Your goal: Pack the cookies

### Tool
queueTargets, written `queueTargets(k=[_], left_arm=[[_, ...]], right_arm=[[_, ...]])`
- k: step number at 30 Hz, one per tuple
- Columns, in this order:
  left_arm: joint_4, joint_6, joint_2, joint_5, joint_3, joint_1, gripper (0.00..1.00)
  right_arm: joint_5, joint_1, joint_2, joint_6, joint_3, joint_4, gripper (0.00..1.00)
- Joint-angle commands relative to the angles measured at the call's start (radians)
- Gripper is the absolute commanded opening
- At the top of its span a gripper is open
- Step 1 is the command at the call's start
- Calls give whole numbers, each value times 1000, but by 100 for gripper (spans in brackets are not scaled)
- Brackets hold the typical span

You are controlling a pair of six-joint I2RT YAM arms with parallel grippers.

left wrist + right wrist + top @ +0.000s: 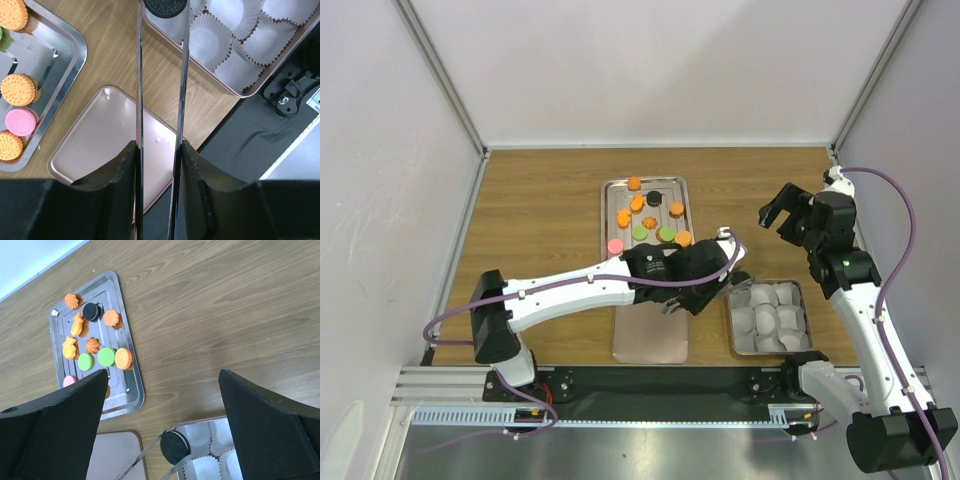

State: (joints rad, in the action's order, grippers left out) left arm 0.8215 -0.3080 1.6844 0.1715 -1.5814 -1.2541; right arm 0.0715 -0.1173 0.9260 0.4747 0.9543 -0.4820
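The black cookie at the top centre of the left wrist view is cut by the upper edge, so only its lower part shows between two thin blades. The small box at upper right runs off the top and right edges. The silver tray runs off the left edge, where a green cookie is a mere sliver. From above, the left arm covers the silver tray's near rim and the pink flat tray's far end. In the right wrist view a black finger at lower left hides most of an orange-brown cookie — shape unclear.
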Motion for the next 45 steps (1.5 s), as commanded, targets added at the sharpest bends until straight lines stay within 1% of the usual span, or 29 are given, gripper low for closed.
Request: queueTargets(k=[1, 11, 24, 38, 40, 43, 45], left_arm=[[-28, 29, 18, 0, -45, -16, 35], [-12, 27, 55, 14, -61, -36, 36], [-1, 18, 83, 60, -72, -41, 45], [7, 20, 89, 75, -89, -42, 49], [8, 20, 87, 74, -89, -41, 52], [10, 18, 86, 79, -88, -42, 52], [7, 17, 78, 79, -88, -41, 49]], right_arm=[[-16, 4, -1, 5, 17, 22, 99], [-22, 5, 2, -5, 8, 25, 100], [-36, 7, 5, -10, -8, 39, 100], [-44, 5, 1, -13, -6, 37, 100], [-44, 5, 2, -13, -9, 36, 100], [-42, 5, -1, -13, -11, 34, 100], [-42, 5, -1, -13, -11, 34, 100]])
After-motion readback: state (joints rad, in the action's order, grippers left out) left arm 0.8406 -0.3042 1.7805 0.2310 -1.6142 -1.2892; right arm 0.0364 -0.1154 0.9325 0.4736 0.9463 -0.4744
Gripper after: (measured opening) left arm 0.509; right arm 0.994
